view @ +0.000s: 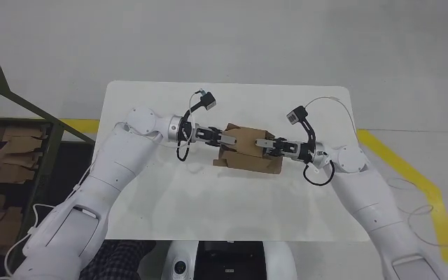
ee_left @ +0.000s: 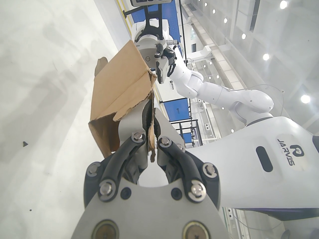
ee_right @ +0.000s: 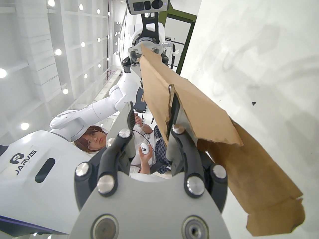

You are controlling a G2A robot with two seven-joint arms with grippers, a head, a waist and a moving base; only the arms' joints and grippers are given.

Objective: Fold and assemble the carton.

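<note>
Carton (view: 246,148) at desk (view: 280,210) centre: left jaws clamp its 9 o'clock flap; right jaws gape at 3 o'clock, one finger (ee_right: 175,109) against cardboard. White desk, grey floor (view: 210,42).

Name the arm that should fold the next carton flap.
Right. The right gripper is open and rests against a flap of the carton, so it looks free to push. The left gripper is shut on the carton's edge, better used as anchor.

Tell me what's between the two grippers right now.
The brown carton spans the stretch: the top view shows the left gripper at one end and the right gripper at the other.
</note>
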